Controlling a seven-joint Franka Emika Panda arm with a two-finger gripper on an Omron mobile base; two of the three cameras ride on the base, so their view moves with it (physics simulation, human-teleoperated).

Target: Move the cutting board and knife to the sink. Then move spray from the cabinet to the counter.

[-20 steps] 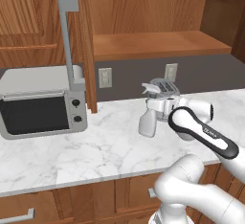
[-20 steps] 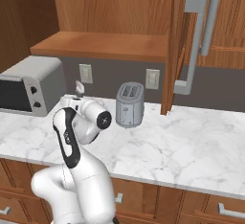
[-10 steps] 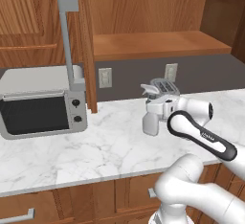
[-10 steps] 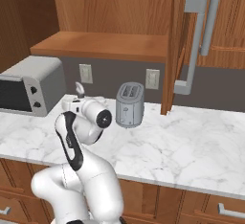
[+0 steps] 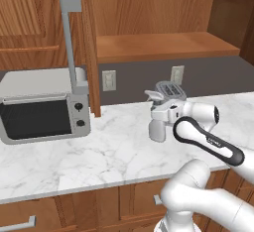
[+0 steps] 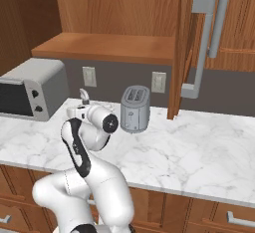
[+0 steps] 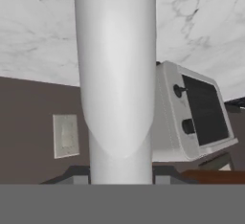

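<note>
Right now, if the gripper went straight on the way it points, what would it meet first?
The spray that the gripper grips; beyond that, probably the dark backsplash beside the microwave.

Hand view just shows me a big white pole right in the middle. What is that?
Observer: It's the spray bottle. The gripper is pinching it just under its trigger head.
Operator: Is it in the cupboard?
Observer: No. It's upright, low over the counter, in front of the toaster.
Operator: Is the cupboard open?
Observer: Yes, the cupboard door stands wide open above the counter.
</note>
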